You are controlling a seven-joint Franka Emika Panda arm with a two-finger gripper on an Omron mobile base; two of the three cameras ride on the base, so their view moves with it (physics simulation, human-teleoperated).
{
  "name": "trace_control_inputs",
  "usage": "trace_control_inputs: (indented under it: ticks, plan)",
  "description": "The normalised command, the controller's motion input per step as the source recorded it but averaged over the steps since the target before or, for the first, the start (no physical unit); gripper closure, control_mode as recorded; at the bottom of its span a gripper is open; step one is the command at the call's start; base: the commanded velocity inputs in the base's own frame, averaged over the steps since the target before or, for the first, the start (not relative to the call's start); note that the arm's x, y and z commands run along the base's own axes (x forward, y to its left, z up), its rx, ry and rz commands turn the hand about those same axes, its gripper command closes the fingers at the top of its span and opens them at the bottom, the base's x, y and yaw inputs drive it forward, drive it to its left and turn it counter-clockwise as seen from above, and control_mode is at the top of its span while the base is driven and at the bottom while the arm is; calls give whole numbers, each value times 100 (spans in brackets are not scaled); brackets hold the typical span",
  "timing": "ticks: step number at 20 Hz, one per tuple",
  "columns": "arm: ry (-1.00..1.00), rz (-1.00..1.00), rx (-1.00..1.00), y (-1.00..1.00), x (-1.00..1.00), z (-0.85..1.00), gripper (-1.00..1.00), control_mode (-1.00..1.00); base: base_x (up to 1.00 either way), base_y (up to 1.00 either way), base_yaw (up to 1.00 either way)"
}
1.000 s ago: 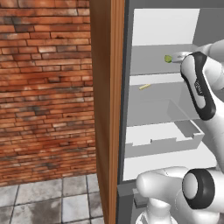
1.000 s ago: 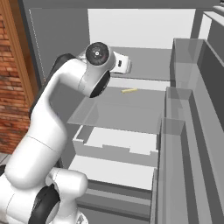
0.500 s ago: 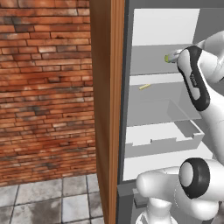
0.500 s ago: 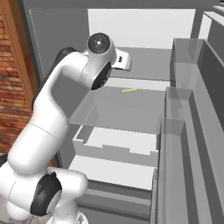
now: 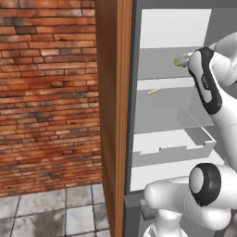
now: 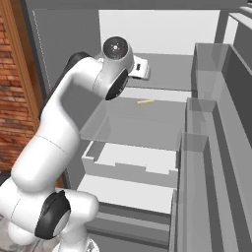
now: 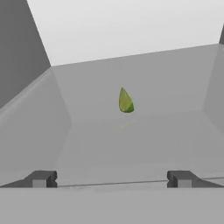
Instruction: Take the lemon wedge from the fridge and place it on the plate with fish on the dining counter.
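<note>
Hand (image 7: 111, 179) open, empty, inside fridge (image 5: 172, 32) at upper shelf (image 7: 131, 140). Lemon wedge (image 7: 125, 101) dead ahead, centred between fingers, well apart. Reach step. Next: push straight forward, straddle wedge, then close.

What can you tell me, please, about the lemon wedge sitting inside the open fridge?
The small yellow-green lemon wedge is a pointed, teardrop-like piece with a slightly darker underside. It stands tip-up on the grey upper shelf of the fridge, roughly mid-shelf, in front of the white back wall. Only the shelf touches it. In the hand view it lies ahead of the open tool, centred between the two dark fingertips but clearly apart from them. From the left base view it shows as a small green spot beside the arm.
</note>
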Motion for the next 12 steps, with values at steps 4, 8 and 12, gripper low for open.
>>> trace_control_inputs:
  ticks: [4,8,12]
  plan:
    - [0,0,0,-14,29,-4,-100,-100,0,0,0]
    - [0,0,0,-2,42,0,-100,-100,0,0,0]
    - [0,0,0,0,38,0,-100,-100,0,0,0]
